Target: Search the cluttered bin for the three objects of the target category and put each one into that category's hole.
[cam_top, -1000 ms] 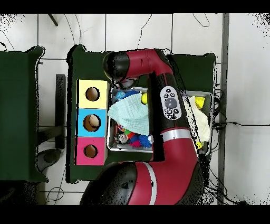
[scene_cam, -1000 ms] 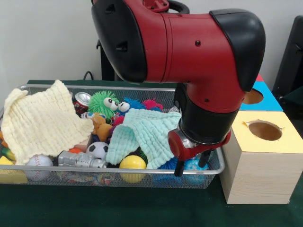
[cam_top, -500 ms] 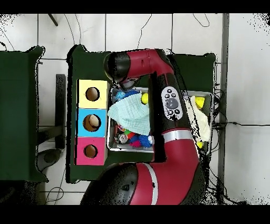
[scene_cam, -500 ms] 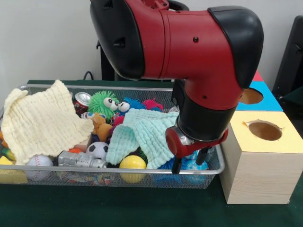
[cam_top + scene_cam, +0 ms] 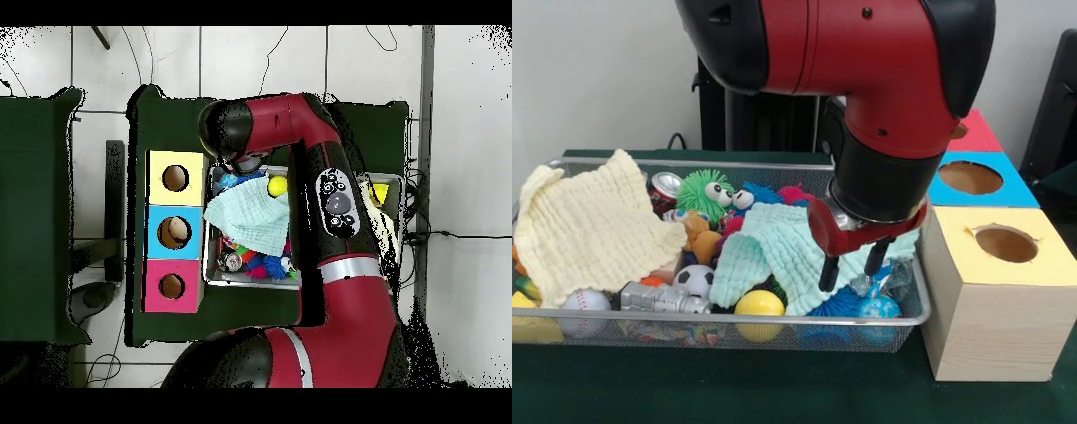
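Claw fingers apart, empty, hovering over bin's end nearest the yellow box, just above blue spiky balls and green cloth. Target category unclear. Risk: descending here, a finger snags the cloth or mesh rim, or squishy ball slips out before reaching a hole.

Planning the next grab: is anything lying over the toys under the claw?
Yes. The green cloth is draped over the toys beside the open claw, hiding what lies under it. The blue balls by the bin's near wire wall lie uncovered.
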Motion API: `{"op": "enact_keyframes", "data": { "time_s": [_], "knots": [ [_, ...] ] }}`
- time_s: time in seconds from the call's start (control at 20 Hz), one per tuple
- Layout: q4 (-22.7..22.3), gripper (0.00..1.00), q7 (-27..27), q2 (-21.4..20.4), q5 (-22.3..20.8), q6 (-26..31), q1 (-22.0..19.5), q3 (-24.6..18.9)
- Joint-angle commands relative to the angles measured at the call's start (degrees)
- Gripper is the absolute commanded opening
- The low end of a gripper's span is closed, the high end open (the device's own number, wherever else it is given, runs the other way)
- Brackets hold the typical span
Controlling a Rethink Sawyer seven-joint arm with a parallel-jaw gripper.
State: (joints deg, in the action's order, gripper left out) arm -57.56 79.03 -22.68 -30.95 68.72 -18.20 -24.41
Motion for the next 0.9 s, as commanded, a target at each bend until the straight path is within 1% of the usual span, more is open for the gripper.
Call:
{"op": "enact_keyframes", "data": {
  "time_s": [0.05,0.25,0.45,0.65,0.75,0.9],
  "knots": [
    [-8.0,1.0,-14.1,-1.4,-2.8,4.9,-1.5,0.8],
    [-5.7,1.0,-15.9,0.6,-3.9,9.4,-0.7,1.1],
    [-4.3,1.0,-17.7,2.5,-5.8,11.2,-0.3,1.8],
    [-3.4,1.0,-18.8,4.1,-6.9,13.4,0.0,1.9],
    [-2.3,1.0,-19.6,5.0,-8.0,15.7,0.4,2.1],
    [-1.8,1.0,-19.6,5.8,-10.2,16.5,0.9,2.3]
  ]
}}
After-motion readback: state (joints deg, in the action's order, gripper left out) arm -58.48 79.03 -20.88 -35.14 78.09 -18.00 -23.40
